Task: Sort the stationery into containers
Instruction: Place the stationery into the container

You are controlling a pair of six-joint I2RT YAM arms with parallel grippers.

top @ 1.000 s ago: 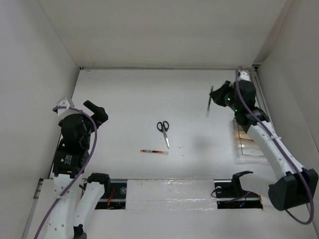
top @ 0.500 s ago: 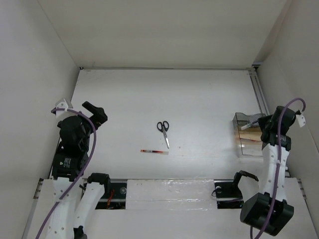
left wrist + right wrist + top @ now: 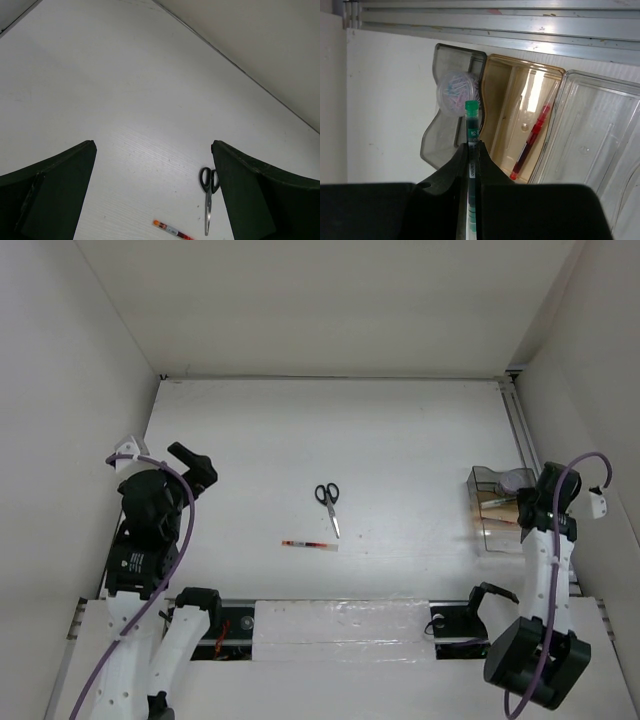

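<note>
**Your right gripper (image 3: 471,150) is clamped, your left gripper (image 3: 153,146) gapes**

Your right arm (image 3: 541,570) rises steeply from its base, wrist tipped down, fingers pinched tight on a green pen (image 3: 471,131). Your left arm (image 3: 140,535) stands folded at the left side, fingers spread wide.

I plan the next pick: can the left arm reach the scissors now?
Probably yes. The left gripper is open and empty; the scissors lie on bare table ahead of it, with one red pen nearby, not touching.
</note>
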